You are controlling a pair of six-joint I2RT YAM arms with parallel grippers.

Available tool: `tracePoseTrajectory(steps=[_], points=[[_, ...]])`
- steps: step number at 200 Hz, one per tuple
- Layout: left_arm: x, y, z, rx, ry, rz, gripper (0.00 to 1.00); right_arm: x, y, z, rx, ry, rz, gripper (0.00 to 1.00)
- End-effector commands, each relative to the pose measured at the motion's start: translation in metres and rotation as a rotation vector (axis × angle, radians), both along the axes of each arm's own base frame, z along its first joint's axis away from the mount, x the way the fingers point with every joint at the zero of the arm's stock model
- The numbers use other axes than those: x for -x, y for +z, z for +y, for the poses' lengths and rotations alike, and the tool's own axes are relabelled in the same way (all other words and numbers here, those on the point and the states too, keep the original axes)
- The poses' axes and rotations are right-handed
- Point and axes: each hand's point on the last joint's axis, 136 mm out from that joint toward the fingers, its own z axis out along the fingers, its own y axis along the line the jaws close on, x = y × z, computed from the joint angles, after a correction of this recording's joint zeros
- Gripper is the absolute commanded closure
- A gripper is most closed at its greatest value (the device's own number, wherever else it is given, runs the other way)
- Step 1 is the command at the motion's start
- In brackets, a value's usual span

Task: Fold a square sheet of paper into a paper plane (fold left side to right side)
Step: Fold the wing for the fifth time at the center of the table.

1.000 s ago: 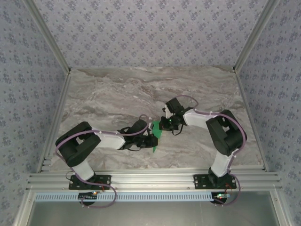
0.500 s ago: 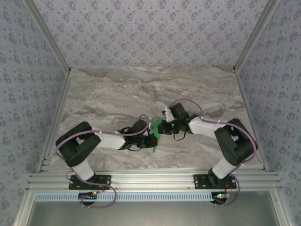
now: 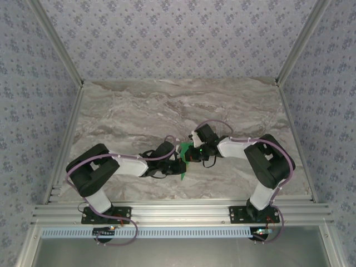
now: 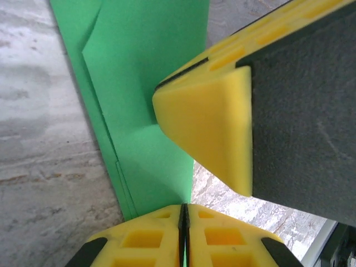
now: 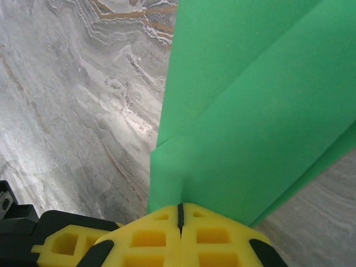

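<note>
Mid-frame, left end effector (image 3: 179, 163) stays still and right end effector (image 3: 192, 152), shut, slides along the folded green paper (image 4: 150, 83) to press the fold — long axis up-frame

Robot lab booth: aluminium framing (image 3: 167, 214), patterned panels (image 3: 178, 39), marble-look tabletop (image 3: 133, 105)

the sheet of paper (image 5: 250, 100) is plain bright green and unmarked, a shade darker where its layers overlap. the left pincer (image 4: 183, 219) and right pincer (image 5: 179, 214) are yellow with black trim. the worktop (image 3: 139, 111) is grey-beige marble with whitish and brown veins. at 12 o'clock, the wall (image 3: 178, 39) has pale lilac wallpaper with small floral sprigs. the arms (image 3: 130, 165) are black and white, with purple cables (image 3: 217, 121).
</note>
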Motion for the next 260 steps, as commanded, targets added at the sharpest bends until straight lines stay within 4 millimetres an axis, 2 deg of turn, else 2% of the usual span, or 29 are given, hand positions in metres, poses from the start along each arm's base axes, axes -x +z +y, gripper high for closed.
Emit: tracePoseTrajectory(steps=[1, 83, 146, 260], points=[[0.019, -0.035, 0.021, -0.132, -0.003, 0.092, 0.9, -0.007, -0.012, -0.014, 0.075, -0.008, -0.009, 0.96], [0.021, -0.04, 0.021, -0.136, -0.005, 0.107, 0.9, -0.034, -0.016, -0.027, 0.051, -0.026, -0.035, 0.95], [0.022, -0.043, 0.022, -0.141, -0.007, 0.113, 0.91, -0.055, -0.011, -0.032, 0.023, -0.047, -0.047, 0.95], [0.023, -0.043, 0.023, -0.141, -0.005, 0.115, 0.91, -0.096, -0.014, -0.058, 0.035, -0.103, -0.046, 0.95]])
